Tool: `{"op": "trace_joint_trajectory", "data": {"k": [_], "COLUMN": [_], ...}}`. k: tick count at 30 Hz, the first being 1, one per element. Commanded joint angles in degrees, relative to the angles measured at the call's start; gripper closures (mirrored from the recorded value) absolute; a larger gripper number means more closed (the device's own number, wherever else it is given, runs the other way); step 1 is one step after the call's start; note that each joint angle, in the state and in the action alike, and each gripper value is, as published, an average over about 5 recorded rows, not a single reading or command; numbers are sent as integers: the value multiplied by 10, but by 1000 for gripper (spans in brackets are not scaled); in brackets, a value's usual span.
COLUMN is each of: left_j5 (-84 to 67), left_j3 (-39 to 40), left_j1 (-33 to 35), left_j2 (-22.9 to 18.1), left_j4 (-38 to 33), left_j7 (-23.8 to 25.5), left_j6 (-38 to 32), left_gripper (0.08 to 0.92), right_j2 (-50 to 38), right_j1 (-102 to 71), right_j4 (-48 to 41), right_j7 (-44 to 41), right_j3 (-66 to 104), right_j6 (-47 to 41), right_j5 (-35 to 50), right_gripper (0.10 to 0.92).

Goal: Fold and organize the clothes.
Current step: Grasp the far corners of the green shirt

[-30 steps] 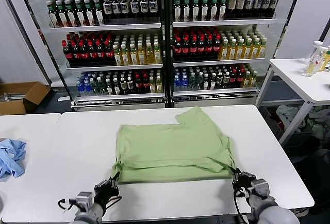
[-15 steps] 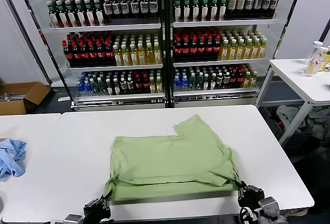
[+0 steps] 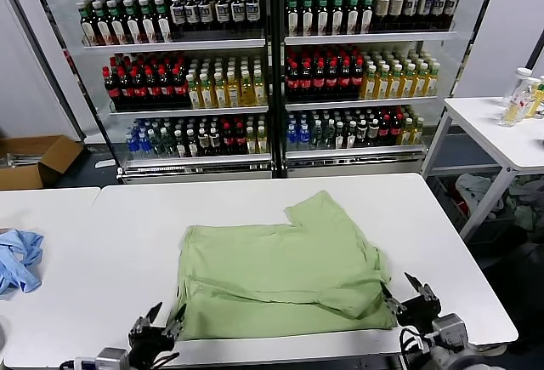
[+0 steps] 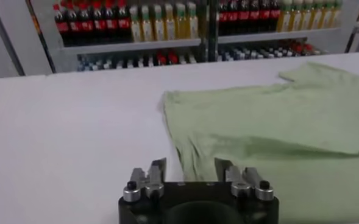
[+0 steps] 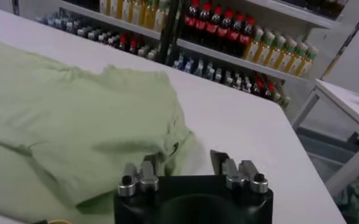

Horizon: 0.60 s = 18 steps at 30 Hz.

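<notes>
Bare table [image 3: 119, 242] around shirt [image 3: 280, 272]

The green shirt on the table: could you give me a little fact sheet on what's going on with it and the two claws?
Garment: light green soft-fabric polo shirt, partly folded, flat on the white table
Left gripper: open, at the shirt's near left corner
Right gripper: open, at the near right corner
Holding: neither grips the fabric
Nearby: light blue garment at far left

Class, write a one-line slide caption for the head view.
Folded green polo shirt on the white table, left gripper and right gripper open at its near corners.
</notes>
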Motion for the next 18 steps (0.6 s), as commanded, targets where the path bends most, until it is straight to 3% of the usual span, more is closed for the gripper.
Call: {"op": "trace_joint_trajectory", "data": {"k": [1,5,18], "left_j5": [-76,-102,-122], "left_j3": [18,41,140], "left_j1": [-160,-234,-403], "left_j2": [60,75,87], "left_j4": [103,155,284], "left_j7": [-23,-27,-25], "left_j6": [-4,1,22], "left_gripper": [249,185,177], "right_j2": [12,37,118], "right_j1": [232,320,483], "right_j4": [-112,-182,-382], "right_j7": [14,22,25], "right_j3": [-136,-186,-278], "right_j6": [-14,-20,-30], "right_j5": [49,64,78], "right_gripper": [221,204,203]}}
